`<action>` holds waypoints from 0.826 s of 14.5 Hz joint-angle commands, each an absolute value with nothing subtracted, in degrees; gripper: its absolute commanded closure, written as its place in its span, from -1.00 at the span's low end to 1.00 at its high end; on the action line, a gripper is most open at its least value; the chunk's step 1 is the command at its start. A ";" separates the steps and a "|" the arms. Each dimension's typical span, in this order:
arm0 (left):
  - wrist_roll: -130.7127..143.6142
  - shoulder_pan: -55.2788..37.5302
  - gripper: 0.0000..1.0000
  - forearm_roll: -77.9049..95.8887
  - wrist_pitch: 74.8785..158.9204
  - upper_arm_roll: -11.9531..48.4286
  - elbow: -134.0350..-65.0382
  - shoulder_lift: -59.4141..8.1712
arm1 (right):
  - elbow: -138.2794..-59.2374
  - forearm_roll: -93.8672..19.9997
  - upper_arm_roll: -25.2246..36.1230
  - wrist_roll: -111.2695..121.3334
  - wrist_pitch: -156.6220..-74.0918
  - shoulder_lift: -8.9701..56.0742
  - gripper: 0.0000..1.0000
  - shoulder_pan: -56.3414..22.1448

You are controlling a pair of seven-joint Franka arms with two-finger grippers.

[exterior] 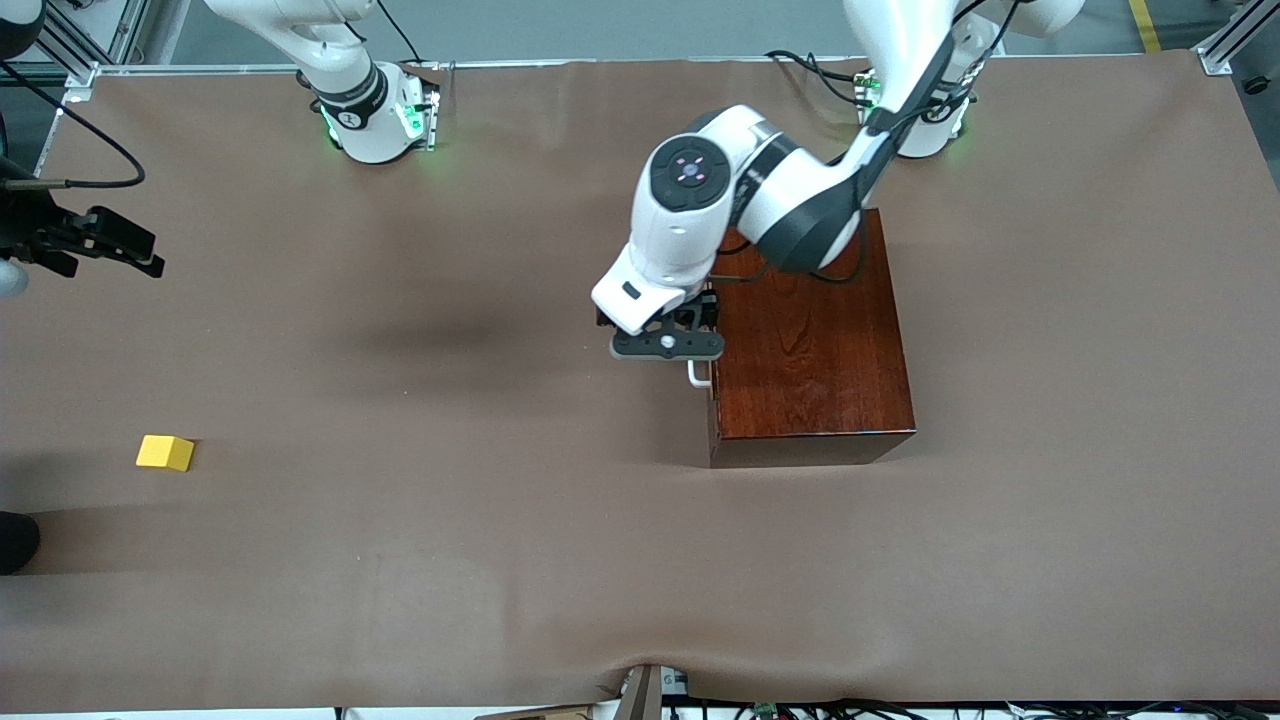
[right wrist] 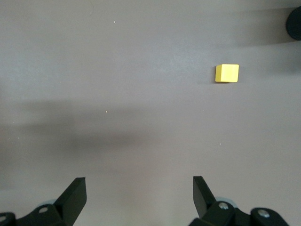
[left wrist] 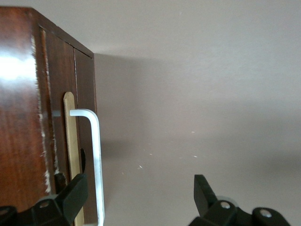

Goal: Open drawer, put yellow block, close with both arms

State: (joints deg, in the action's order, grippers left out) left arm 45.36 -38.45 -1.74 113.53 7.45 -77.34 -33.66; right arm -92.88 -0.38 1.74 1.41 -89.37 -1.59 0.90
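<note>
drawer (exterior: 712,400) shut in the box (exterior: 812,345) | left gripper (left wrist: 136,197) spread above white handle (left wrist: 94,155): stiff, slick bar, so grip mid-span | yellow block (exterior: 166,452) (light, rigid) toward right arm's end | right gripper (right wrist: 138,195) spread, waiting over bare table (exterior: 420,560)

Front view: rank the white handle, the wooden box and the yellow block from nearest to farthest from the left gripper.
1. White handle: right at the open left gripper, on the box's front.
2. Wooden box: beside the gripper, at the left arm's end of the table.
3. Yellow block: farthest, at the right arm's end, nearer the front camera.
</note>
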 commanded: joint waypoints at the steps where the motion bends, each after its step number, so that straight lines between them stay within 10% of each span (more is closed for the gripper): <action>1: 48.42 -40.51 -1.00 -6.40 112.68 6.59 -75.23 -37.17 | -92.46 -0.53 1.23 2.02 -89.03 -1.67 -1.00 1.76; 12: 49.83 -41.75 -1.00 -9.32 106.17 6.59 -75.67 -39.46 | -92.55 -0.53 1.23 2.02 -89.03 -1.67 -1.00 1.76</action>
